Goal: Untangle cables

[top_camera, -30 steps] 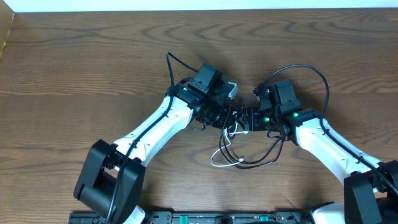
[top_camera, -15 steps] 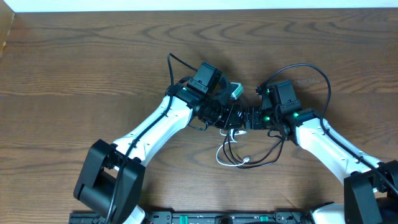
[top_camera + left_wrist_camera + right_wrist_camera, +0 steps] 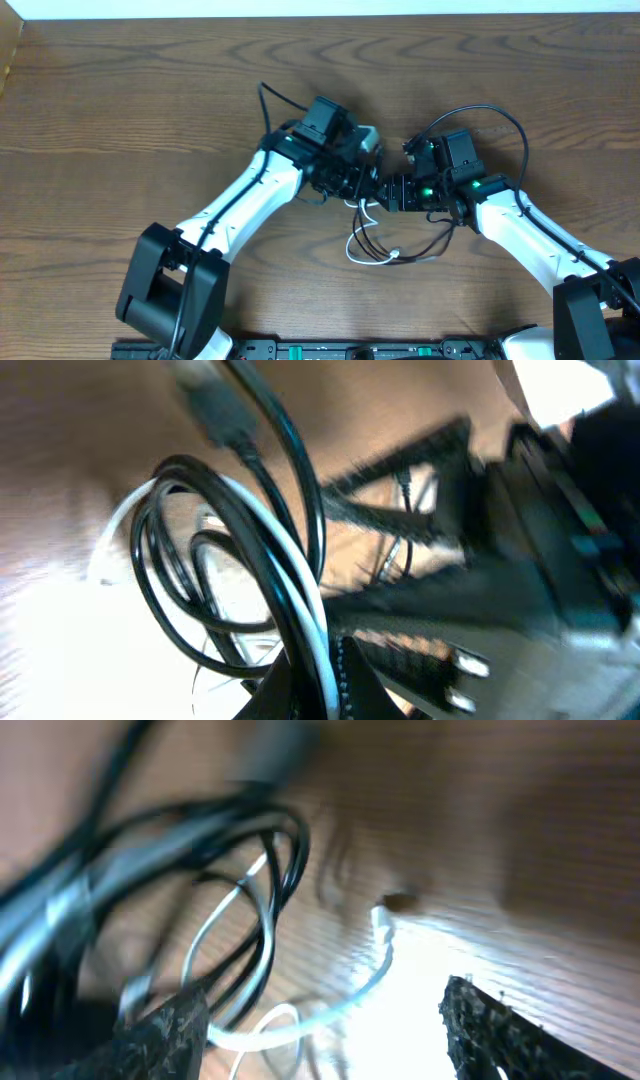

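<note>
A tangle of thin black cables and one white cable [image 3: 375, 240] hangs between the two grippers and loops down onto the table. My left gripper [image 3: 362, 190] is shut on the bundle; in the left wrist view the black and white cables [image 3: 290, 575] run pinched between its jaws [image 3: 318, 685]. My right gripper [image 3: 392, 193] faces it, almost touching. In the right wrist view its fingers [image 3: 160, 1035] stand wide apart, open, with the white cable [image 3: 340, 1000] and black loops [image 3: 250, 880] on the wood between and beyond them.
A long black cable [image 3: 510, 125] arcs behind the right arm. Another black cable bends behind the left arm. The wooden table [image 3: 120, 110] extends all around; its back edge lies at the top.
The left arm has shifted slightly left and back, pulling the bundle with it. The hanging loops have drawn in and shifted on the table. The right gripper has barely moved.
</note>
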### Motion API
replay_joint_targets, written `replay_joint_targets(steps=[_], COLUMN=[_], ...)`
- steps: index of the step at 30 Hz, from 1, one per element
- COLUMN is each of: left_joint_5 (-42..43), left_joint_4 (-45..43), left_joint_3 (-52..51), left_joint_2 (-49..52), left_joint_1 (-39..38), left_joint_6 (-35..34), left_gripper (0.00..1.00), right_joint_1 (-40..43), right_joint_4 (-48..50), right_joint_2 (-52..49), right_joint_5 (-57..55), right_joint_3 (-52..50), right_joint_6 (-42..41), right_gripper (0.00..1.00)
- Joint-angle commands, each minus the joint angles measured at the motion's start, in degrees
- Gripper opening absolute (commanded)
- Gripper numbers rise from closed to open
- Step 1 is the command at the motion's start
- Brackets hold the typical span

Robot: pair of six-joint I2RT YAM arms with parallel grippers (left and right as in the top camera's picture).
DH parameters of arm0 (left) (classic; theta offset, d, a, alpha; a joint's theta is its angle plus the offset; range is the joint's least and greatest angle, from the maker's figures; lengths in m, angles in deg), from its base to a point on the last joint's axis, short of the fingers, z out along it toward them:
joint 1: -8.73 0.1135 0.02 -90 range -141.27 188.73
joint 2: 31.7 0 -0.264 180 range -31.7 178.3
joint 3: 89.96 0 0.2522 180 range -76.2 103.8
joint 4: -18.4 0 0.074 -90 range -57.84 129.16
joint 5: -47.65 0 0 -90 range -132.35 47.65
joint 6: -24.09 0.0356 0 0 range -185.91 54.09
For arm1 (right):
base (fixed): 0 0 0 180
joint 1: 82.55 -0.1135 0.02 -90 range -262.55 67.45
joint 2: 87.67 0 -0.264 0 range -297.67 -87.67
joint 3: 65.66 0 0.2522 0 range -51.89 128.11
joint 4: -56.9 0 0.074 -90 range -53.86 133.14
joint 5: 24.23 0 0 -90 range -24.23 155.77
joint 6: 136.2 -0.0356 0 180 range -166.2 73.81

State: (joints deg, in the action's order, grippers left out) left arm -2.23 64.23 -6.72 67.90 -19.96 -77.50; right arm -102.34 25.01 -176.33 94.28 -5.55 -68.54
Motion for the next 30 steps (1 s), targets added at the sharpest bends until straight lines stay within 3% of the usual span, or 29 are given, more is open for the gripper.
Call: replay_joint_targets(steps=[1,3,8,10,30], left_joint_5=[0.90,6.93,25.27,28.02,32.13], left_joint_4=[-0.26,-0.94,-4.24,-4.35,-4.52], left_joint_3=[-0.24,-0.24,-0.24,-0.24,-0.24], left_joint_2=[-1.14,-1.14,-1.14,-1.14,-1.14], left_joint_1=[4.11,6.58,10.86,11.56,11.91], left_joint_6=[-4.02,-4.17,-4.20,-5.11,-6.80], left_gripper=[0.07,0.08,0.08,0.07,0.08], right_joint_1=[0.33,0.33,0.31,0.31,0.31], right_joint_4=[0.26,0.70,3.80,5.53,15.58], right_joint_2=[-0.28,-0.28,-0.28,-0.28,-0.28], right_joint_5=[3.39,3.41,4.81,5.97,3.65], right_joint_3=[0.68,0.68,0.68,0.68,0.68], right_joint_6=[0.74,0.76,0.72,0.72,-3.43], right_gripper=[0.77,0.82,0.84,0.84,0.80])
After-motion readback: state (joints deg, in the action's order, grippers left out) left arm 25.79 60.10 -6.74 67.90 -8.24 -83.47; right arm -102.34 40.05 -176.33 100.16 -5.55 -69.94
